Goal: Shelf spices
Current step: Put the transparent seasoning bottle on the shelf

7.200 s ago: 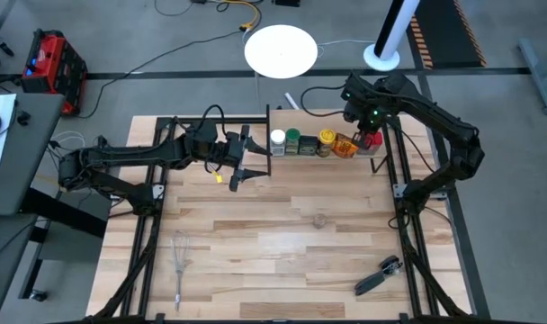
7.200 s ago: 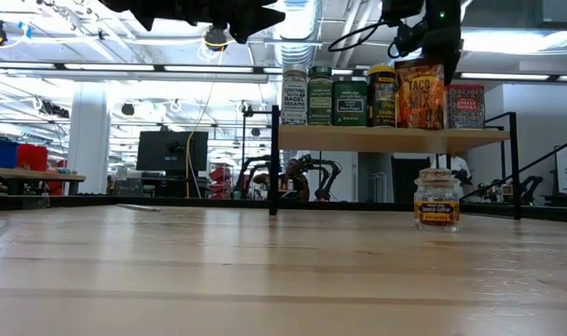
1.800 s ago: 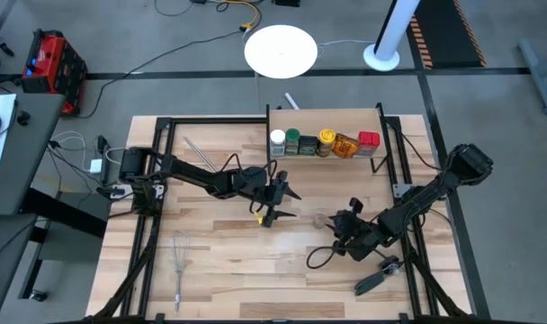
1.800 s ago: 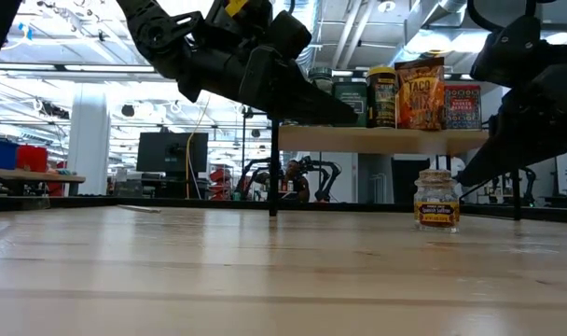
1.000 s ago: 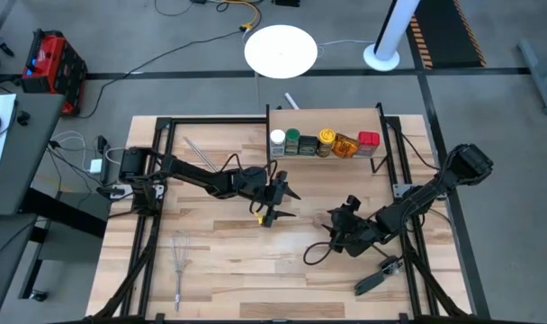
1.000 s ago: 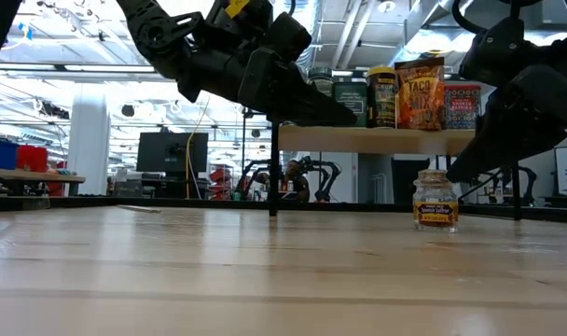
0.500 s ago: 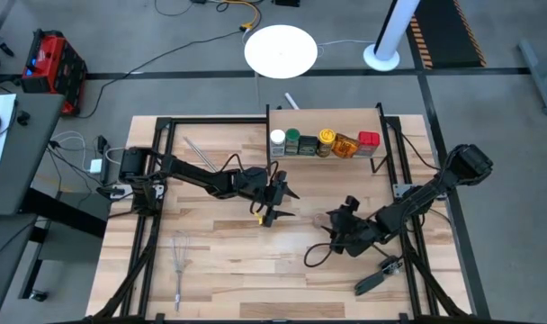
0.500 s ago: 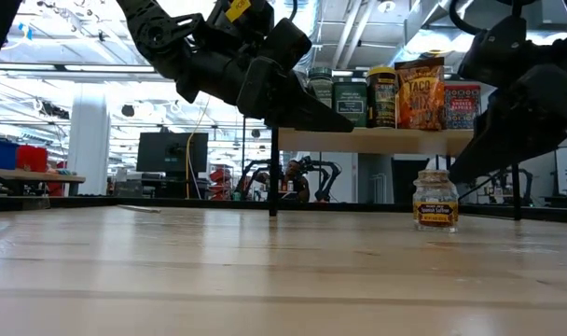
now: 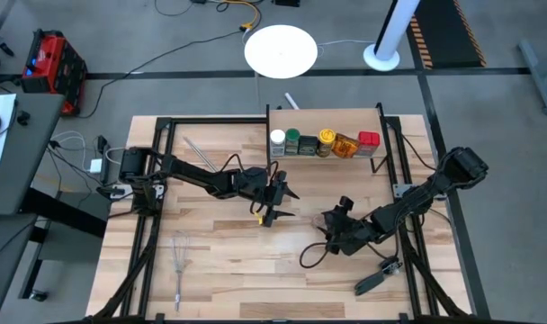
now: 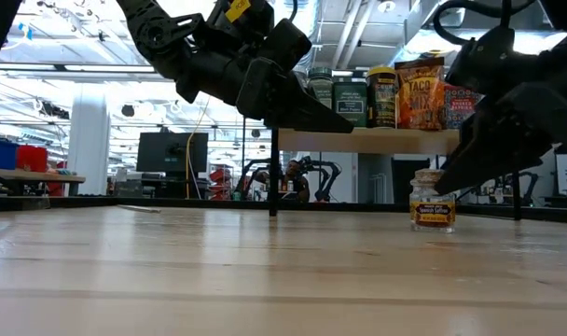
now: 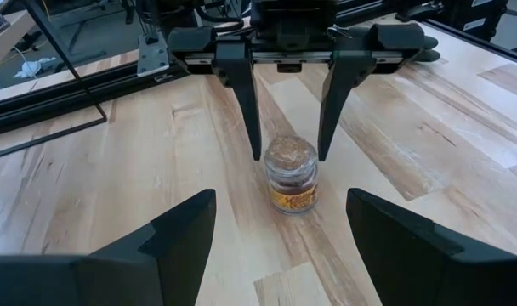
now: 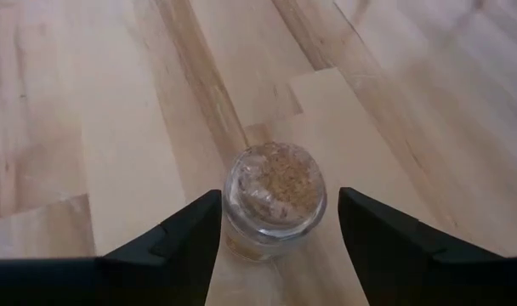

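Six spices (image 9: 320,142) line the shelf (image 10: 386,139), leaving one glass jar (image 12: 274,197) on the worktop (image 9: 237,261), apparently untouched (between the right hand's (image 12: 275,242) open fingers); the left hand (image 11: 280,229) waits open nearby.

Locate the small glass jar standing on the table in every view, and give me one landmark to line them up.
High view: hidden under the right gripper, right of centre.
Low view: glass jar at right, below the shelf.
Left wrist view: jar at centre.
Right wrist view: jar between the fingers.
Shared landmark: the right gripper, straddling the jar.
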Controlling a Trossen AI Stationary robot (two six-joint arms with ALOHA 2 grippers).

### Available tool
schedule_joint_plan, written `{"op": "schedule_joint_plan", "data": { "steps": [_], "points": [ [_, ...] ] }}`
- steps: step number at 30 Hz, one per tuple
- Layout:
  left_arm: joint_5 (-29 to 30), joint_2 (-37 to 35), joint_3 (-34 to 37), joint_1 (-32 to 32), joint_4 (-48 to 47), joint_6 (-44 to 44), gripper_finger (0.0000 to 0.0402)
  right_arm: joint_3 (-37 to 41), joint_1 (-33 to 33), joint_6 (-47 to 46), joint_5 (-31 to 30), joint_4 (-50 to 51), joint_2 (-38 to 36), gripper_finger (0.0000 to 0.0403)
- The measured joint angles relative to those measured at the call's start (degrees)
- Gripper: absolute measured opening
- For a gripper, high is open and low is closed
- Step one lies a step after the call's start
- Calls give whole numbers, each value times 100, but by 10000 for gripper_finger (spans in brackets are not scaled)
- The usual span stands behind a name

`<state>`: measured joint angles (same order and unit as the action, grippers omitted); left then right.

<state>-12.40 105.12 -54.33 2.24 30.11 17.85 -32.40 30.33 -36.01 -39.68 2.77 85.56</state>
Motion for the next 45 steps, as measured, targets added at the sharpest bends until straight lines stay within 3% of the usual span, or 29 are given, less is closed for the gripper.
{"op": "schedule_joint_plan", "data": {
  "steps": [18,35,45],
  "points": [
    [-4,0,0,0,-125,54,256,0,-199,596,117,-153,0,238],
    [-2,0,0,0,-123,57,256,0,-199,665,121,-186,-11,164],
    [-4,0,0,0,-123,59,256,0,-199,653,163,-177,-11,161]
  ]
}}
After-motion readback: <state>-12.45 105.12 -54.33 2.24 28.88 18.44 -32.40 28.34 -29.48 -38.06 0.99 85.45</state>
